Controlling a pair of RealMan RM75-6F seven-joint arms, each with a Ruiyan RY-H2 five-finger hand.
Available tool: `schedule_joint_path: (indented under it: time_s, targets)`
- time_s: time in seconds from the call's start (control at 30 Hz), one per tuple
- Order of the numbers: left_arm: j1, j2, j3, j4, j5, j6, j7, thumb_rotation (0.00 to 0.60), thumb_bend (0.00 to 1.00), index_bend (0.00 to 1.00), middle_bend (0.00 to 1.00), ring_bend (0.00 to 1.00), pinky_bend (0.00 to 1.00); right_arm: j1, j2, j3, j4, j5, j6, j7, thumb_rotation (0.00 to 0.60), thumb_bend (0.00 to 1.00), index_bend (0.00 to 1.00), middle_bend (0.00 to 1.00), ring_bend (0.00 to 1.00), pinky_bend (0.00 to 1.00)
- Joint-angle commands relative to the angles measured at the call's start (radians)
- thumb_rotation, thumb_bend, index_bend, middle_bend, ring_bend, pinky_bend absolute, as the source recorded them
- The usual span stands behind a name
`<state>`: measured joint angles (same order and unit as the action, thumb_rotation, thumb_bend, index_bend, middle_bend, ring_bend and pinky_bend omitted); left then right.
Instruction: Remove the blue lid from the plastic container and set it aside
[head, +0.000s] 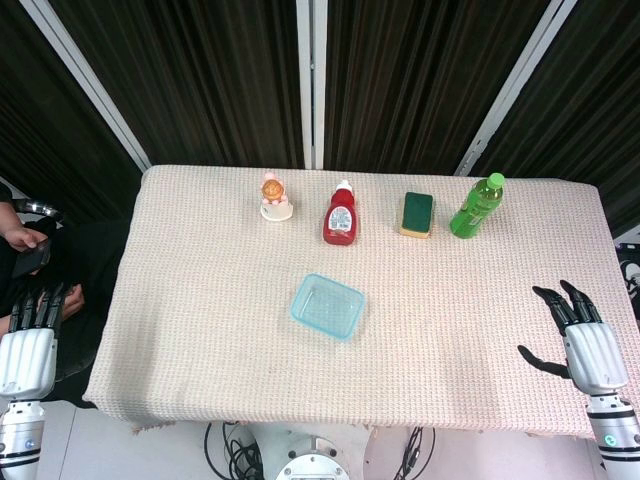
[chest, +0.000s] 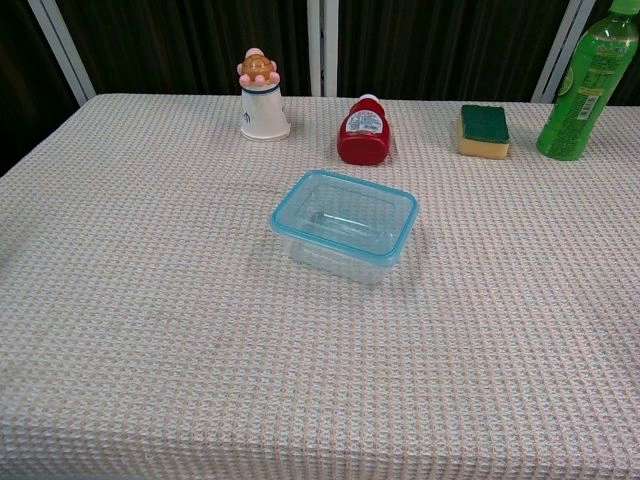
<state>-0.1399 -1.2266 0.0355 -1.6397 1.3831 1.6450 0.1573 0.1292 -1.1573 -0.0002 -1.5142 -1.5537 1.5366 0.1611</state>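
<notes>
Container: clear plastic, rectangular with rounded corners, near the middle of the table, turned slightly askew
Lid: translucent blue rim, seated on the container
Table cover: beige waffle-weave cloth, frayed at the near edge
Back row: small figurine cup, red squeeze bottle, yellow-green sponge, green bottle cut off at top in chest view
Left hand: off the table's left edge, holds nothing, dark fingers extended
Right hand: over the table's right edge, holds nothing, fingers spread
</notes>
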Motion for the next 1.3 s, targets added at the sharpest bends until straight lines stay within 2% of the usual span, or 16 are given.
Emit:
schedule_joint_path:
  time_s: [0.03,0.27,0.43,0.57,0.7,0.9,1.1,1.3]
  targets:
    - [0.001,-0.004,-0.016,-0.003,-0.010,-0.017,0.019,0.600,0.00,0.09,0.07,0.00,0.00,0.008,-0.004,0.009,-0.003,0.007,-0.019,-0.007,0.600,0.11,0.12,0.18,0.01,0.11]
    - [0.008,-0.013,-0.036,0.001,-0.018,-0.051,0.014,0.600,0.00,0.09,0.07,0.00,0.00,0.025,-0.016,0.015,-0.007,-0.007,-0.051,-0.006,0.600,0.11,0.11,0.20,0.02,0.11]
    - [0.006,-0.011,-0.041,0.005,0.004,-0.074,-0.003,0.600,0.00,0.09,0.07,0.00,0.00,0.093,-0.045,0.019,0.003,-0.054,-0.133,0.015,0.600,0.11,0.08,0.23,0.02,0.12]
    - [0.005,-0.011,-0.045,0.008,0.022,-0.087,-0.012,0.600,0.00,0.09,0.07,0.00,0.00,0.175,-0.101,0.044,0.022,-0.050,-0.241,0.012,0.600,0.11,0.04,0.22,0.02,0.12]
    - [0.003,-0.009,-0.052,0.012,0.028,-0.102,-0.019,0.600,0.00,0.09,0.07,0.00,0.00,0.282,-0.192,0.080,0.067,-0.014,-0.392,-0.039,0.600,0.11,0.00,0.19,0.02,0.12]
    - [0.000,-0.009,-0.063,0.021,0.031,-0.123,-0.032,0.600,0.00,0.09,0.07,0.00,0.00,0.422,-0.343,0.146,0.152,0.048,-0.545,-0.125,0.600,0.09,0.00,0.15,0.02,0.12]
    - [-0.004,-0.008,-0.071,0.030,0.035,-0.142,-0.038,0.600,0.00,0.09,0.07,0.00,0.00,0.553,-0.480,0.196,0.270,0.084,-0.649,-0.185,0.600,0.08,0.00,0.15,0.01,0.07]
    - [-0.007,-0.008,-0.078,0.033,0.040,-0.154,-0.037,0.600,0.00,0.09,0.07,0.00,0.00,0.664,-0.603,0.240,0.401,0.107,-0.695,-0.250,0.600,0.09,0.00,0.16,0.01,0.04]
